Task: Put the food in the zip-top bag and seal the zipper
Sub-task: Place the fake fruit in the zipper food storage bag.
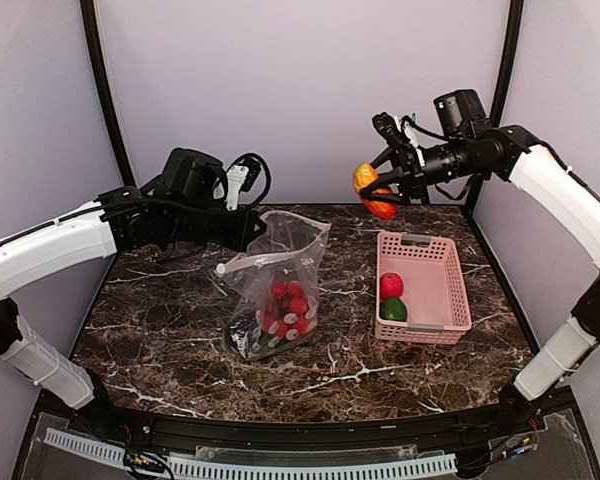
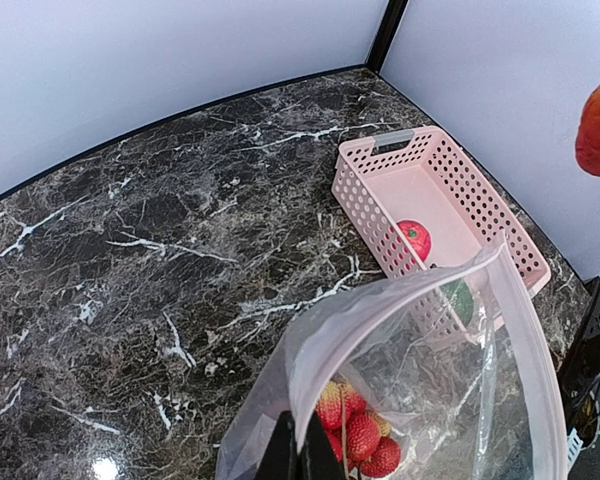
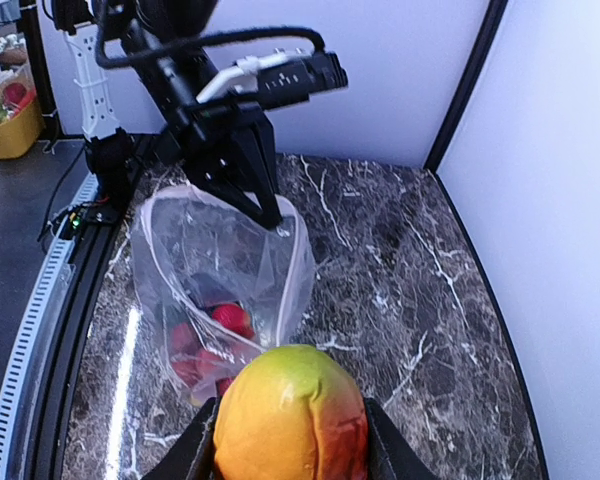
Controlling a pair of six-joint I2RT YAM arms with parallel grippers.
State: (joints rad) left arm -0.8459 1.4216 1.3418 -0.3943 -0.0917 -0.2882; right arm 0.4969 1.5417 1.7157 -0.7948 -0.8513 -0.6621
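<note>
The clear zip-top bag (image 1: 280, 285) stands open on the marble table, and my left gripper (image 1: 252, 228) is shut on its upper rim. From the left wrist, the fingers (image 2: 280, 455) pinch the rim beside the whitish zipper (image 2: 400, 295). Inside the bag lie red strawberry-like pieces (image 2: 360, 435) and a dark piece (image 1: 244, 336). My right gripper (image 1: 381, 192) hangs high above the table between bag and basket, shut on an orange-and-red fruit (image 3: 292, 415). The bag's open mouth (image 3: 220, 250) lies below and ahead of it.
A pink slotted basket (image 1: 450, 290) sits right of the bag. It holds a red piece (image 1: 391, 285) and a green piece (image 1: 394, 309). Walls close in the back and both sides. Bare marble lies in front of the bag and the basket.
</note>
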